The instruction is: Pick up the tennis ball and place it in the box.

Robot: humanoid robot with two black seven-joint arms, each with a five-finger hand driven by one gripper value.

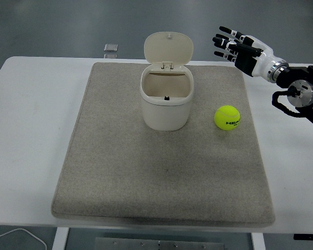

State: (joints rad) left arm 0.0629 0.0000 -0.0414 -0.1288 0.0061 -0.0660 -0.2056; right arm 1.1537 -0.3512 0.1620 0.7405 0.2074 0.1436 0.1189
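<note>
Well below the spread, empty right hand lies the tennis ball.

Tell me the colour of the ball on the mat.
Yellow-green tennis ball with dark lettering, seen in the head view.

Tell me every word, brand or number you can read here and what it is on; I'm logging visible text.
"HEAD" in dark letters on the tennis ball; a smaller line under it is too blurred to read.
No print shows on the box, the mat or the small object at the table's far edge.
</note>
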